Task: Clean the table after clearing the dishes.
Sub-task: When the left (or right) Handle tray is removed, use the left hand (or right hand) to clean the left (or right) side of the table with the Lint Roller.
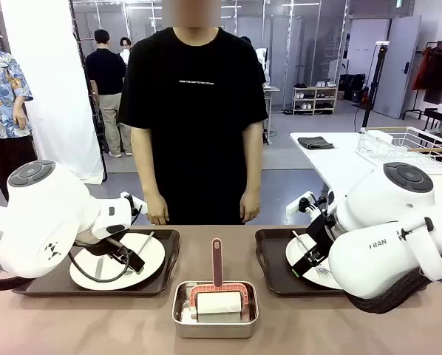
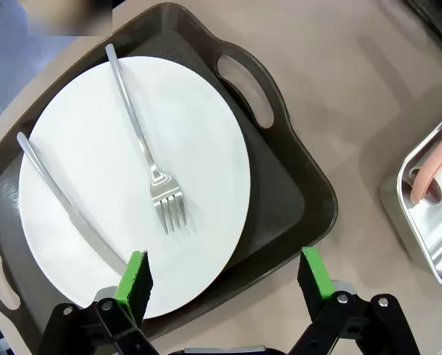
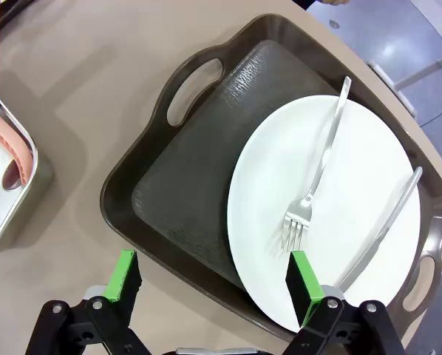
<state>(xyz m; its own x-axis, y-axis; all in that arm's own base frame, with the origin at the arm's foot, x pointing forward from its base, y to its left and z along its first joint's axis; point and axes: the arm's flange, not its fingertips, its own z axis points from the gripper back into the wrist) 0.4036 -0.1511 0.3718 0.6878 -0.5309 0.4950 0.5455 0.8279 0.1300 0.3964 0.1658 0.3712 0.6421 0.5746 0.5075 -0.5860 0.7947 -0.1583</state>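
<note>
On the brownish table point(image 1: 317, 325) stand two dark brown handled trays, each with a white plate, a fork and a knife. In the left wrist view, my left gripper point(image 2: 225, 272) hangs open over the near rim of the left tray point(image 2: 280, 170). Its plate point(image 2: 95, 185) carries a fork point(image 2: 143, 148) and a knife point(image 2: 66, 207). My right gripper point(image 3: 213, 275) is open too, above the edge of the right tray point(image 3: 199, 148), whose plate point(image 3: 354, 170) bears a fork point(image 3: 317, 177) and a knife point(image 3: 383, 222). Neither gripper holds anything. From the front, the left tray point(image 1: 29, 285) and the right tray point(image 1: 269, 266) sit partly behind the arms.
A small steel pan point(image 1: 178, 314) with a pink-handled roller point(image 1: 216, 266) sits between the trays near the front edge. A person point(image 1: 195, 111) stands at the far edge, hands hanging down. A white table with a wire rack point(image 1: 398, 144) stands at the back right.
</note>
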